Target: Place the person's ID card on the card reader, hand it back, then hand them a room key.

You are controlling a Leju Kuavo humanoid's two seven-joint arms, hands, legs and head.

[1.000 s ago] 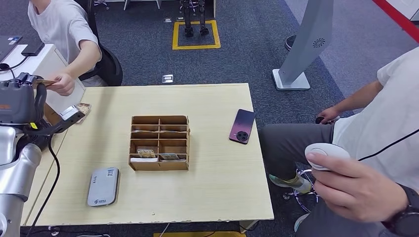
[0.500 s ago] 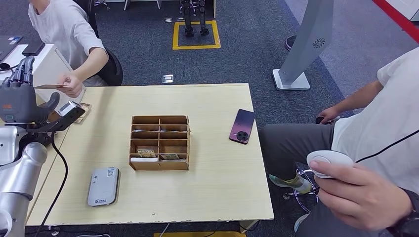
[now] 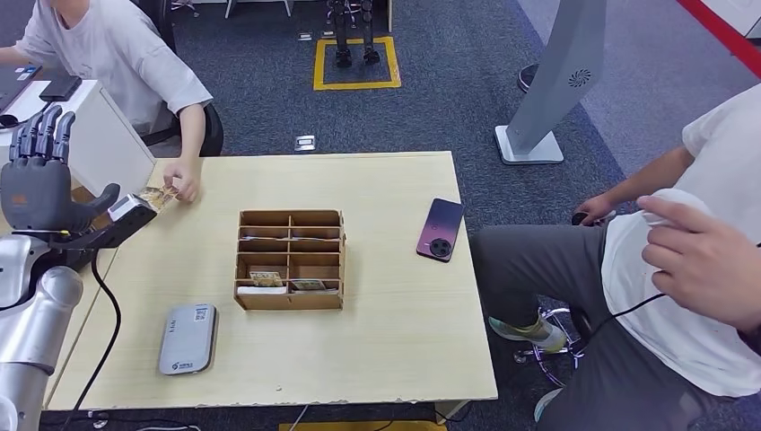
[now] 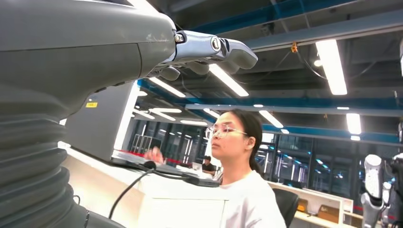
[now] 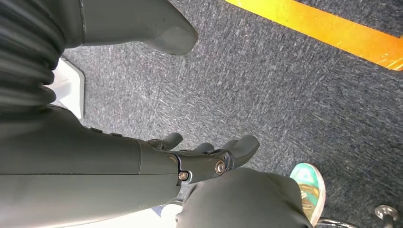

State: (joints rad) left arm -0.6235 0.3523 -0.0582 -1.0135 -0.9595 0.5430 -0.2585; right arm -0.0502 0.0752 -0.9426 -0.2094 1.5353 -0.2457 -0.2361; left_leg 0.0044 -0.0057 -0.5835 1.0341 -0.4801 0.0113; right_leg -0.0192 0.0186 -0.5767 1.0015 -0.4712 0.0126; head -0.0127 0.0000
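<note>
We cannot read the small cards (image 3: 278, 282) in the wooden organizer (image 3: 290, 260). The card (image 3: 159, 196) under the person's hand (image 3: 185, 186) is partly covered. The surface (image 3: 395, 332) ends just above the bottom edge.

Pale wood table (image 3: 395, 341), brown wooden organizer (image 3: 290, 260), grey card reader (image 3: 188, 338), maroon-purple phone (image 3: 440, 229), dark speckled carpet (image 3: 431, 108).

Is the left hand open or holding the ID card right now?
Open. In the head view the left hand is raised beside the table with fingers spread and nothing in it; the person's hand rests on the card.
</note>
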